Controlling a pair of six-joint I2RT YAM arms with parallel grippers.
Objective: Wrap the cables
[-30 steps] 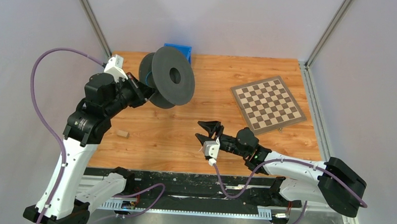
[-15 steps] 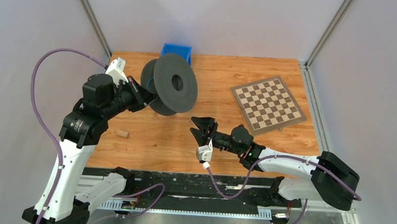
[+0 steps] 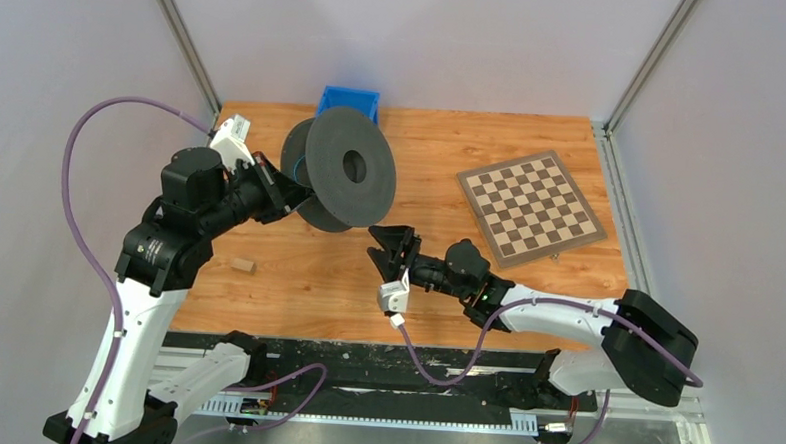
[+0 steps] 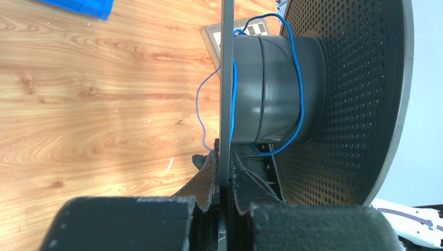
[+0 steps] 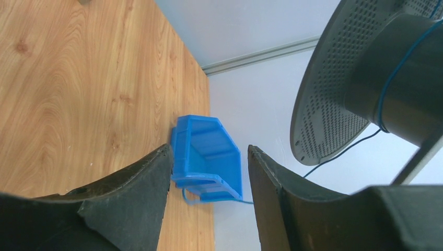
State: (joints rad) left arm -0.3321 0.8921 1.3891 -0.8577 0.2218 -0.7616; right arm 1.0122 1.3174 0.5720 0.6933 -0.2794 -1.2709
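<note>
While end effector grips spool, cable beyond

The spool hangs above the counter, its left flange in the left tool, with the cable around its hub. Just behind the spool sits a bin. Well to its right lies a chessboard, and to its front left a block. The right tool is just in front.

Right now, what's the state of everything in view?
spool: lifted, held by its flange.
cable: few loose turns on the hub, tail trailing off.
left gripper: shut on the spool.
right gripper: open, empty.
blue bin: sitting behind the spool.
chessboard: lying flat.
wooden block: lying loose.
</note>
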